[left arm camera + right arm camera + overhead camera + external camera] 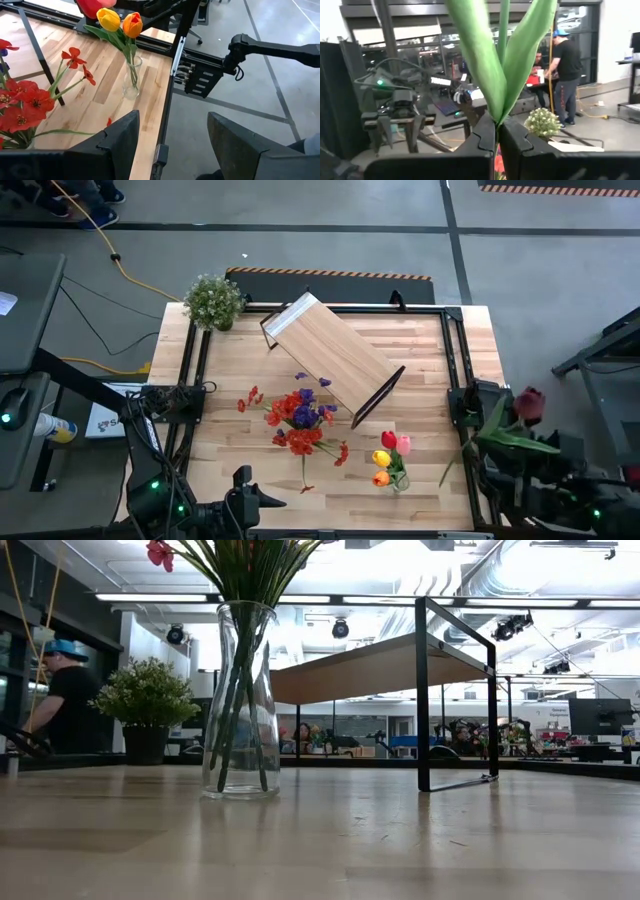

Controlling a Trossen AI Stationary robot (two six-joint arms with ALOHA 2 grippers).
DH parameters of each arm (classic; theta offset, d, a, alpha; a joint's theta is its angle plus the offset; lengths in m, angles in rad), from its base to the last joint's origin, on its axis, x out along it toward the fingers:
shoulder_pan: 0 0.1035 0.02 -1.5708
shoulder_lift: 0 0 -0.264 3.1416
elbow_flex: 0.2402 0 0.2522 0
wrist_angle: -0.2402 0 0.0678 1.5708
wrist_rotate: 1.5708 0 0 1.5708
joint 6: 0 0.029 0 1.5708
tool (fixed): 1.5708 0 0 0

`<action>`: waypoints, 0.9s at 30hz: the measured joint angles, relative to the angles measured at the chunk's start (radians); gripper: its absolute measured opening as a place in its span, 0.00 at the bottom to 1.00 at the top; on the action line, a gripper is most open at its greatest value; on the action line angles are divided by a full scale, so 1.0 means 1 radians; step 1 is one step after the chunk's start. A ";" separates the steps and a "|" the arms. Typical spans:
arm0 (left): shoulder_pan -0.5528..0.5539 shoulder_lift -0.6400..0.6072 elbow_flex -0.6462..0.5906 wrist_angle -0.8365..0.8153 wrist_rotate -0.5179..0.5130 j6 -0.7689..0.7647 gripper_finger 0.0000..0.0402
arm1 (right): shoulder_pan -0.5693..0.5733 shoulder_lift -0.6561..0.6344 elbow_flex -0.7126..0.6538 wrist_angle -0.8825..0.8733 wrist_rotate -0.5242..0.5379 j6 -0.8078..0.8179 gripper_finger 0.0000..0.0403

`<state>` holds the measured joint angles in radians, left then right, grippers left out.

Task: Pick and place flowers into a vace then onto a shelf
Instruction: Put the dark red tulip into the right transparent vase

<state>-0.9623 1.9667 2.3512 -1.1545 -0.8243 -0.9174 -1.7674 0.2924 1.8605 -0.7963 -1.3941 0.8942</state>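
One potted plant (213, 301) stands at the table's (230, 375) far left corner, beyond the shelf (328, 357). That single shelf sits askew on the far middle of the table, its light board running diagonally between two black end frames. Just in front of the shelf's left half is the first of two glass vases, the big vase (240, 700), packed with red blossoms and purple sprigs (300, 415); I count one such bunch, too dense to number stem by stem. In front of the shelf's right end stands the small vase (132, 76), holding four tulips (389, 455): one red, one pink, one yellow, one orange. The left gripper (172, 145) is held high at the table's near edge, in front of and left of the shelf, fingers spread apart and holding nothing. The right gripper (496, 142) is off the table's right edge, to the right of the shelf and raised, fingers clenched on the stem of a fifth flower, the maroon tulip (529, 405), whose bloom and long leaves lean over the arm. Two people (565, 75) stand in the room beyond the plant.
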 joint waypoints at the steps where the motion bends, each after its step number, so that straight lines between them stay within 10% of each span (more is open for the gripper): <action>1: 0.000 0.000 0.000 0.000 0.003 0.004 0.66 | -0.004 0.000 0.003 -0.014 0.000 -0.011 0.00; 15: 0.000 0.000 0.000 0.001 0.004 0.022 0.66 | -0.004 -0.005 0.010 -0.486 0.069 -0.369 0.00; 27: 0.000 0.000 0.000 0.003 0.003 0.022 0.66 | 0.006 -0.006 -0.015 -0.461 0.102 -0.390 0.00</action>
<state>-0.9623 1.9667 2.3512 -1.1519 -0.8211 -0.8951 -1.7614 0.2867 1.8455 -1.2572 -1.2925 0.5038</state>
